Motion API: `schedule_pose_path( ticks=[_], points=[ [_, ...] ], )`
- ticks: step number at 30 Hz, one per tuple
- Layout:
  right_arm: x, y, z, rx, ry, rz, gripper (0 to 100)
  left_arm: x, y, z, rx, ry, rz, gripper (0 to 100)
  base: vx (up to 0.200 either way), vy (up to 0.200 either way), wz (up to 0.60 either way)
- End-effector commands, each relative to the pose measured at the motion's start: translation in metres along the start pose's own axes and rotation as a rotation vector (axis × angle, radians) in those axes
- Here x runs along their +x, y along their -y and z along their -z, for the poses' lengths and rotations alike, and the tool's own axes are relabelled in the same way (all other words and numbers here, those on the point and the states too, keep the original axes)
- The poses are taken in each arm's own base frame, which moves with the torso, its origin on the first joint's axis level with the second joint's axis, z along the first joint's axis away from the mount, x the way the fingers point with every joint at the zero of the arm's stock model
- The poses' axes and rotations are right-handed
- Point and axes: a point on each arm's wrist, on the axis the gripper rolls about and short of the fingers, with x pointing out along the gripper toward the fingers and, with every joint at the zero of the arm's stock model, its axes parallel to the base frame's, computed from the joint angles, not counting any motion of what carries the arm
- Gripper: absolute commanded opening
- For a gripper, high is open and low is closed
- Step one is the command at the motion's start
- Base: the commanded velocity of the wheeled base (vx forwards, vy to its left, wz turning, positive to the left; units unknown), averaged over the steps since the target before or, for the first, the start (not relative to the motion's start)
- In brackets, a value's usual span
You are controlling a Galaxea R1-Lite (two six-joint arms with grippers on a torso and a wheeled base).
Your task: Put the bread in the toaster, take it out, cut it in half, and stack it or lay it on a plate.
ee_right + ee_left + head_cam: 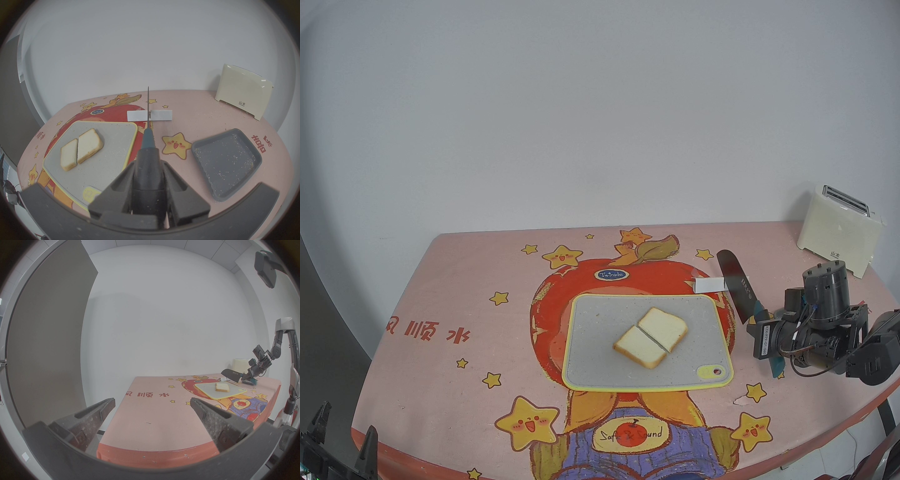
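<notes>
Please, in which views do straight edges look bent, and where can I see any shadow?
Head view: the far edge of the table bows mildly. Left wrist view: strong fisheye, the grey panel curves, a dark ring frames the corners. Right wrist view: same ring, curved table rim; the toaster throws a soft shadow on the wall.

Left gripper (152, 415) low, off the bench's (456, 300) near left corner, jaws wide apart, empty. Right gripper (148, 162) at right side, clamped on knife (736, 282) handle, blade pointing forward.
</notes>
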Motion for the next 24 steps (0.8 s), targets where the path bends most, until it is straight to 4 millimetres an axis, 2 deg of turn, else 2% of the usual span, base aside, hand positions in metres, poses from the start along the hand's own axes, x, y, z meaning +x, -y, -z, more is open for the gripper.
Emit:
schedule_pose_path(
  ticks=[1, 24],
  points=[
    [0.0001, -0.0003, 0.0004, 0.0, -0.001, -0.001, 0, 0.0005, 0.0, 0.0051, -0.001, -0.008, 0.0, 100, 0.0, 0.0, 0.0],
    [0.0022, -0.0004, 0.0021, -0.001, -0.011, 0.002, 0, 0.0005, 0.0, 0.005, -0.001, -0.006, 0.0, 100, 0.0, 0.0, 0.0]
  ],
)
